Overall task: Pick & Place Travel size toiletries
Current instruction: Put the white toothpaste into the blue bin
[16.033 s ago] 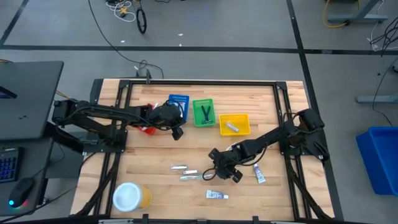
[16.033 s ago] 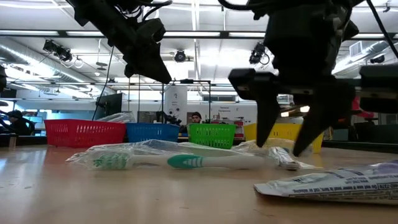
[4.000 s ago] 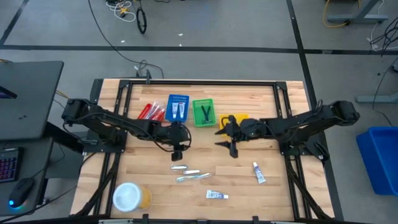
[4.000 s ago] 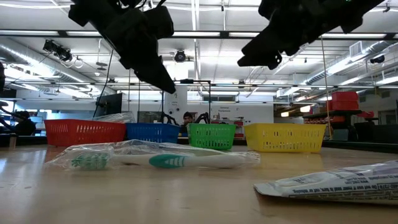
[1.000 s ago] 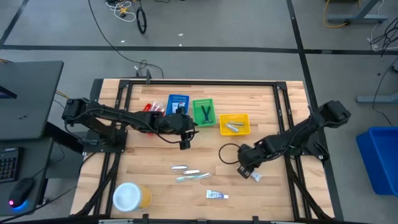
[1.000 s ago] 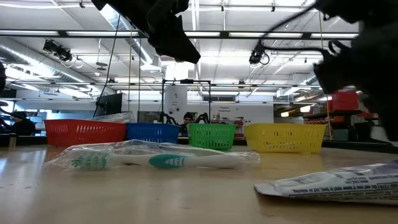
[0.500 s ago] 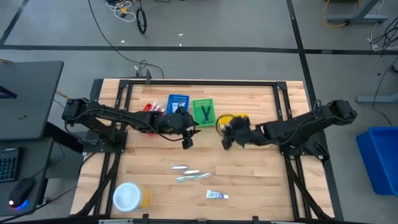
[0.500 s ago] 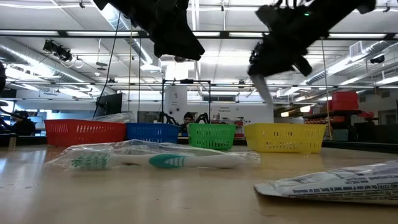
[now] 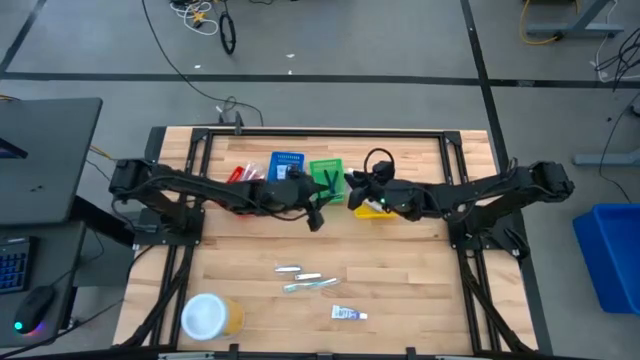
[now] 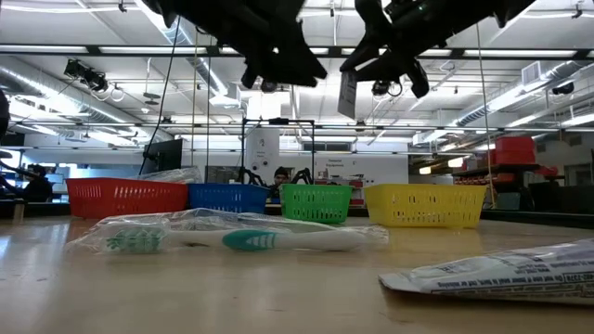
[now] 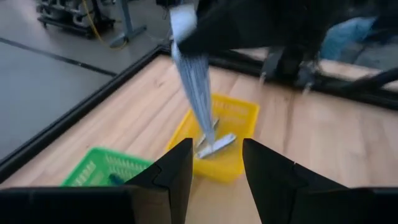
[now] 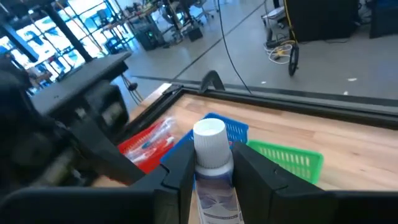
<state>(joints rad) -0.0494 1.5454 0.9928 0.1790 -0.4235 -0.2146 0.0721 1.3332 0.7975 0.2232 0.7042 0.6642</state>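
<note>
While a small white-capped tube (image 12: 211,168) is pinched by the right end effector (image 9: 362,192) above the yellow bin (image 11: 221,138), it is judged light, soft-bodied and slippery; gripping below the cap suits. Left end effector (image 11: 214,171) is spread, empty, near the green bin (image 9: 326,172).

Two dark, jointed arms, black cable loops, each gripper with two angular black fingers.

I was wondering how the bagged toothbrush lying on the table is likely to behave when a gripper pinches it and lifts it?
The toothbrush sits inside a loose, crinkled clear wrapper, so the fingers may catch only film and slip. Its handle looks slim and rigid, so it should probably stay straight and feel light. Being long, it will likely tilt if pinched near one end.
</note>
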